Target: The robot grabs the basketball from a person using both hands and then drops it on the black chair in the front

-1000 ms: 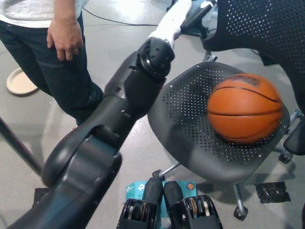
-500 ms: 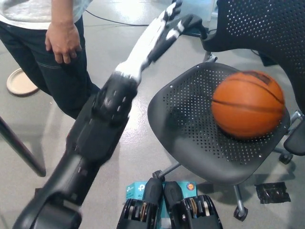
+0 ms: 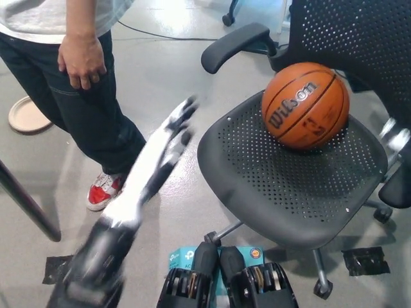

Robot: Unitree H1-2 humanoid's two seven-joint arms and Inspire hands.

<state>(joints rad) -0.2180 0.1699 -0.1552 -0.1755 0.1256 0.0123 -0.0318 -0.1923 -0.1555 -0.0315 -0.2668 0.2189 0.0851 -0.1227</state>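
Observation:
The orange Wilson basketball (image 3: 306, 105) rests on the perforated seat of the black chair (image 3: 270, 192), close to the backrest, with no hand touching it. My white left hand (image 3: 174, 133) is motion-blurred over the floor left of the chair, fingers stretched out and holding nothing. Its dark forearm runs down to the lower left. A blurred bit of my right hand shows at the right edge. The person (image 3: 77, 96) stands at the upper left in dark jeans, one hand (image 3: 81, 61) hanging by the hip.
The chair's armrest (image 3: 234, 46) juts out behind the seat's left side, and its wheeled base (image 3: 321, 282) spreads below. A round beige disc (image 3: 24, 114) lies on the floor far left. A dark bar (image 3: 26, 204) crosses the left edge.
My left arm has swung down and away from the chair's armrest toward the lower left. The basketball has rolled from the seat's right toward the backrest and sits still.

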